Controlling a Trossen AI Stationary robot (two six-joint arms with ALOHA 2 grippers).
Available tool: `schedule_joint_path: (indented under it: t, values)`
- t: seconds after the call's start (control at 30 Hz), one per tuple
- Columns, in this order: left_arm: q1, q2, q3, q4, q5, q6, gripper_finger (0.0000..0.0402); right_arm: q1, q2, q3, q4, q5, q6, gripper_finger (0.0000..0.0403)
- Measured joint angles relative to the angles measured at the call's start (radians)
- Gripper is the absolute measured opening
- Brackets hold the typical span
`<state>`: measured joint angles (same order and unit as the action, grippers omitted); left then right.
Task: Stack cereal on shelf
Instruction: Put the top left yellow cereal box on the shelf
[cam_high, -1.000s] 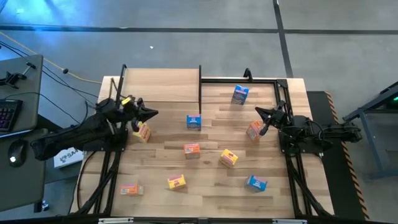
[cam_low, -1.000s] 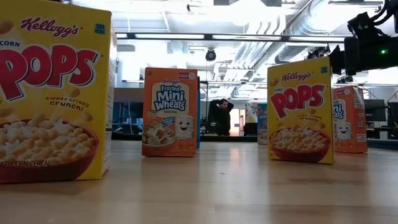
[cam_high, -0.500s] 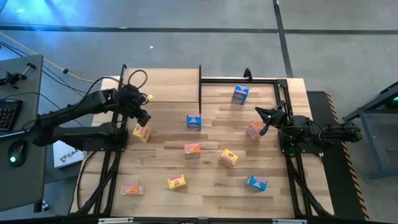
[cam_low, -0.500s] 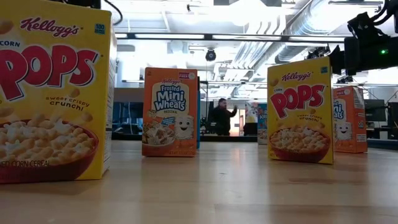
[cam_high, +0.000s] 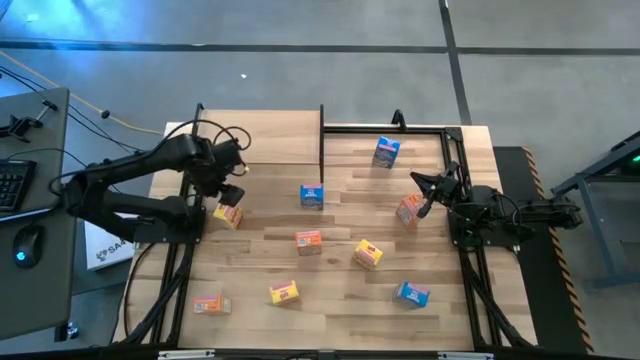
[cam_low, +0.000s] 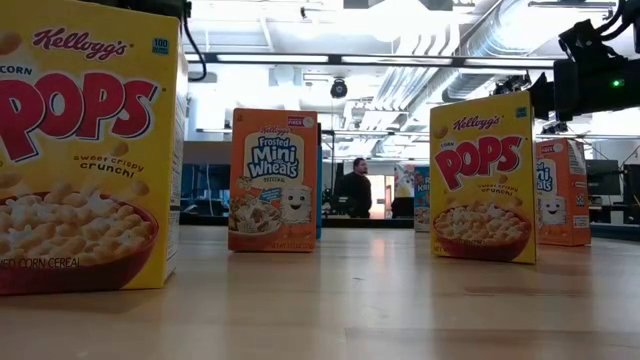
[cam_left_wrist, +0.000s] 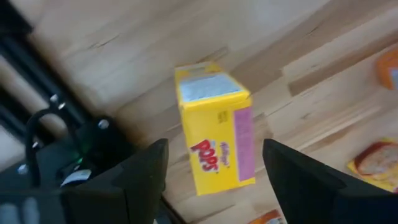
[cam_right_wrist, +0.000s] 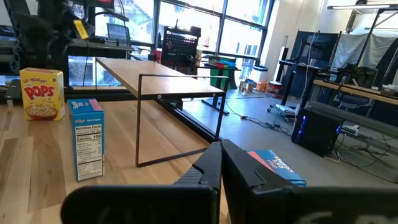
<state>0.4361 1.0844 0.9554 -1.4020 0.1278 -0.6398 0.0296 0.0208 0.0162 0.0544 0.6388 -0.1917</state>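
Several small cereal boxes stand scattered on the tabletop. My left gripper hangs open just above a yellow cereal box near the table's left side. In the left wrist view that yellow box stands between my spread fingers, apart from both. The shelf, a light-wood board on black posts, is at the back left with nothing on it. My right gripper waits shut beside an orange box at the right. Blue boxes stand near the shelf's right edge.
Further boxes lie toward the front: orange, yellow, yellow, orange, blue. A black frame rail runs along the back right. A person stands far off in the room.
My left arm has lowered and turned down over the yellow box at the left, and its gripper has gone from shut to open. The right arm has not moved.
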Motion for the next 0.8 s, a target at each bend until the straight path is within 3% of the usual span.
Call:
schedule_joint_path:
  t: [0.43, 0.8]
  values:
    - [-0.125, -0.011, -0.075, 0.076, -0.025, -0.146, 0.0255, 0.000, 0.000, 0.000, 0.000, 0.000, 0.000, 0.0000]
    - [-0.171, -0.011, -0.114, 0.094, -0.081, -0.170, 0.0250, 0.000, 0.000, 0.000, 0.000, 0.000, 0.000, 0.0000]
